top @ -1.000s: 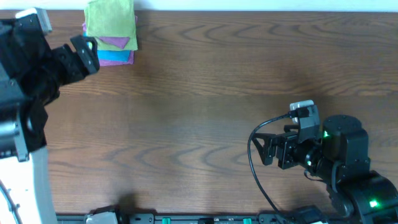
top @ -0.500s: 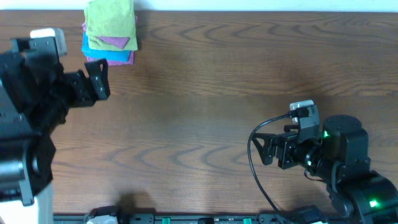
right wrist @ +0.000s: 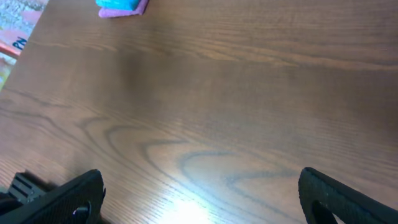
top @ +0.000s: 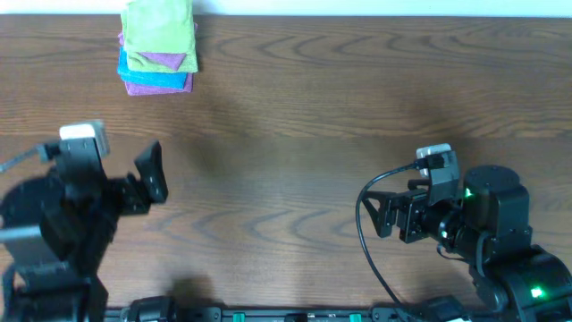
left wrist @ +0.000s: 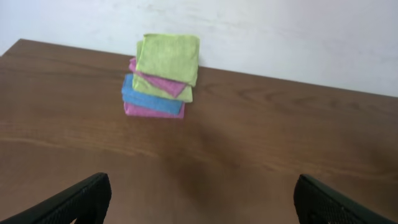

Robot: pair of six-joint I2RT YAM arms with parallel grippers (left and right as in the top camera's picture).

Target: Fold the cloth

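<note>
Overhead: cloth (top: 158, 31) tops stack (top: 156, 72) at desk (top: 295, 134) far edge, already folded-looking. Left tool (top: 152, 179) wide open, empty, well short of stack. Right tool (top: 380, 215) wide open, empty, parked far from stack.

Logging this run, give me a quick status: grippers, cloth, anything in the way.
Left gripper open, empty, over bare table. Right gripper open, empty. Cloth folded on top of the stack, far edge. Nothing in the way.
</note>
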